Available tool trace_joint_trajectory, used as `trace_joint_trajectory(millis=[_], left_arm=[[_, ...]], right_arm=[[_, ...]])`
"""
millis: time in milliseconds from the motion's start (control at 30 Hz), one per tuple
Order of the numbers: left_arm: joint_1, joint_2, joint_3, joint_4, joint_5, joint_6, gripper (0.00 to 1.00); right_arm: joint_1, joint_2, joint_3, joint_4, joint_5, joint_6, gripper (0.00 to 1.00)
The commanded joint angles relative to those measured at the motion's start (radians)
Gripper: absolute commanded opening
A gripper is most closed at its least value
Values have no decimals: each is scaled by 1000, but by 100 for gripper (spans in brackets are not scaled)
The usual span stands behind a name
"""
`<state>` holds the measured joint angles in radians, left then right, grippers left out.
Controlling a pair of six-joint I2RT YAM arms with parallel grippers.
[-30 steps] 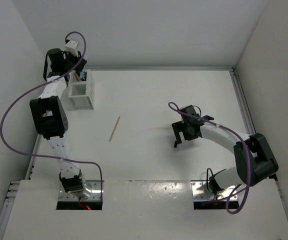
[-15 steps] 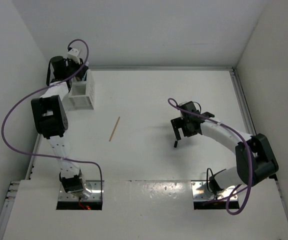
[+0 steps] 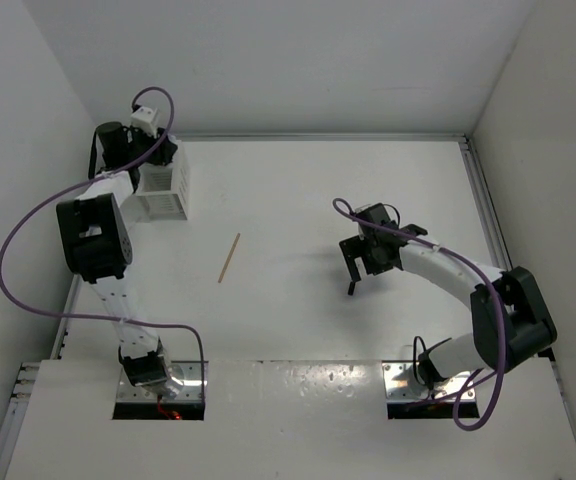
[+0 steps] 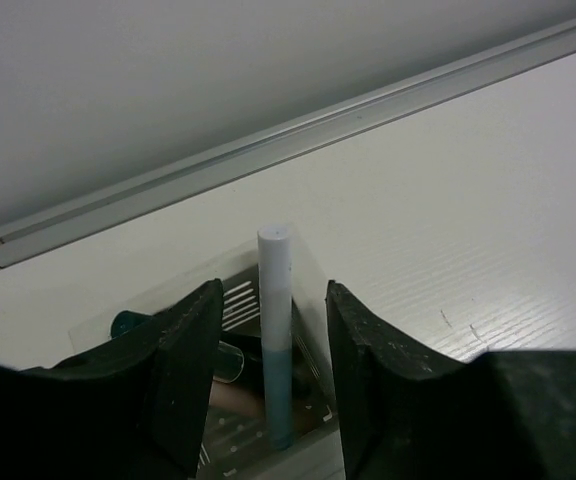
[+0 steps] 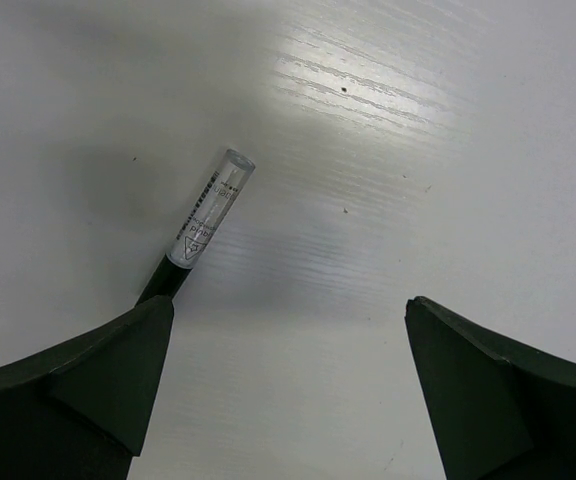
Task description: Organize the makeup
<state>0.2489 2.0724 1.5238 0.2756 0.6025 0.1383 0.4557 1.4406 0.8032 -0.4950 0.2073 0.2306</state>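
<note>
Left wrist view showed the left claw (image 4: 272, 300) spread open around a white stick (image 4: 275, 265) standing upright in the slatted holder (image 4: 236, 300); that placement looked done. The right claw (image 5: 286, 315), also open, hovered over a clear-capped black stick (image 5: 206, 215) lying on the counter (image 5: 388, 150). Its next move likely called for lowering and closing on it. A tan stick (image 3: 229, 257) lay mid-counter.

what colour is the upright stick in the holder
The stick is white above, teal below; clearest in the left wrist view.
</note>
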Motion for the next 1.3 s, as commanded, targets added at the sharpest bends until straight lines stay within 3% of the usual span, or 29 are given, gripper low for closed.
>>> trace_joint_trajectory(millis=[0,233,333,467,600,667,867,1033,1267], left_arm=[[16,-89,62,-19,16,-3,51],[42,-155,284,-252,-58,-66,55],[94,-228,334,-384,-177,-135,67],[188,-299,332,-559,-191,-105,89],[239,-388,211,-713,-191,58,89],[239,-426,117,-787,-191,148,85],[201,-437,-53,-829,-289,253,59],[213,-342,-65,-843,-348,288,57],[225,-166,-65,-843,-264,311,63]], right_arm=[[9,4,37,27,-6,-14,100],[24,30,40,45,-65,-45,100],[23,46,41,47,-123,-57,100],[24,64,31,56,-166,-63,100],[24,83,39,53,-201,-76,100],[24,104,45,46,-203,-79,100],[24,158,126,-6,-255,-100,100],[24,169,156,-25,-252,-108,100],[31,169,163,-46,-249,-91,100]])
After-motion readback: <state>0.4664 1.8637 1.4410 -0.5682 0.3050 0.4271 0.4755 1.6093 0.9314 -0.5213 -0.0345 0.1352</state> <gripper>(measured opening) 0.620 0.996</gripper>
